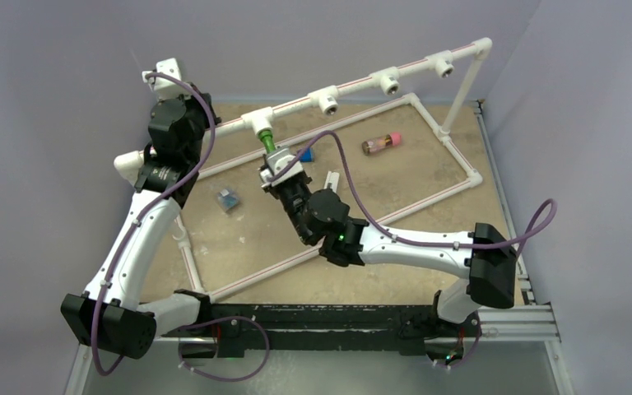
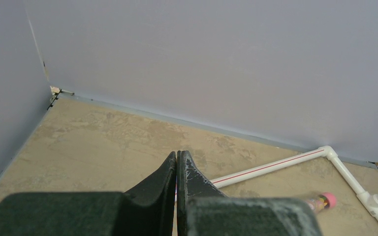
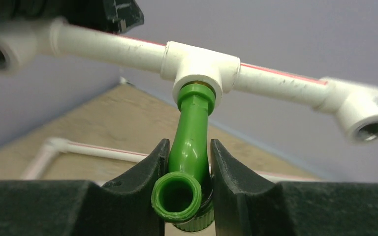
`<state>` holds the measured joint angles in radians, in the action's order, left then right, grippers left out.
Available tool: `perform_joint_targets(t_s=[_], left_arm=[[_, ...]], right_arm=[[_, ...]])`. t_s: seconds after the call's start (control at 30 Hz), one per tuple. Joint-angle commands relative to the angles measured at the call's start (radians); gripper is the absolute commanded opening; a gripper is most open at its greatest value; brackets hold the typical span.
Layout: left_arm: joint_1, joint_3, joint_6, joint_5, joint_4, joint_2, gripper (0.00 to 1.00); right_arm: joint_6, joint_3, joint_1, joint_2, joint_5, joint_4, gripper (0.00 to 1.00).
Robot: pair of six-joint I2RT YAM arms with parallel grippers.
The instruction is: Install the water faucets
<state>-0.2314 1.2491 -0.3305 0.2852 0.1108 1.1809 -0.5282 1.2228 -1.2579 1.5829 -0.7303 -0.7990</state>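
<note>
My right gripper [image 3: 189,145] has its fingers clamped on either side of the green faucet [image 3: 193,118], just behind the open spout mouth. The faucet's stem end meets the middle port of a white tee fitting [image 3: 200,64] on the raised pipe rail [image 3: 110,45]. My left gripper [image 2: 177,156] is clenched tip to tip, above the tan table [image 2: 93,142].

The bench [image 1: 411,177] is a flat tan surface with mottled darker patches. A rectangular frame of white plastic pipe with a thin red stripe [image 1: 362,115] lies on it. Inside the frame lie a small clear tube with a pink cap and brownish contents [image 1: 380,143], a small blue piece [image 1: 306,154], a small blue-grey block [image 1: 228,199] and a short white strip [image 1: 332,179], all apart from one another.
</note>
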Motion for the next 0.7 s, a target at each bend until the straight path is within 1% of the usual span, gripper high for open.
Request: perform_joint_targets(t_s=[0.0,0.2,0.4,0.6,0.63,0.67], left_arm=[[-0.013,-0.054,-0.004,-0.039,0.234,0.025,0.0],[-0.013,-0.056,-0.002,-0.038,0.237,0.014,0.0],[-0.013,-0.061,-0.003,-0.041,0.238,0.005,0.0],[-0.013,-0.063,-0.007,-0.047,0.24,0.001,0.0],[-0.013,-0.063,-0.007,-0.047,0.239,0.0,0.0],[-0.013,-0.064,-0.007,-0.047,0.24,-0.001,0.0]], right_arm=[[0.581,0.038,-0.005,-0.019,0.129,-0.037,0.0],[1.041,-0.007,0.009,-0.04,0.16,-0.12,0.0],[1.476,-0.049,0.055,-0.056,0.195,-0.165,0.0],[1.779,-0.064,0.078,-0.058,0.231,-0.191,0.0],[1.808,-0.065,0.081,-0.058,0.242,-0.199,0.02],[1.826,-0.064,0.082,-0.059,0.253,-0.208,0.07]])
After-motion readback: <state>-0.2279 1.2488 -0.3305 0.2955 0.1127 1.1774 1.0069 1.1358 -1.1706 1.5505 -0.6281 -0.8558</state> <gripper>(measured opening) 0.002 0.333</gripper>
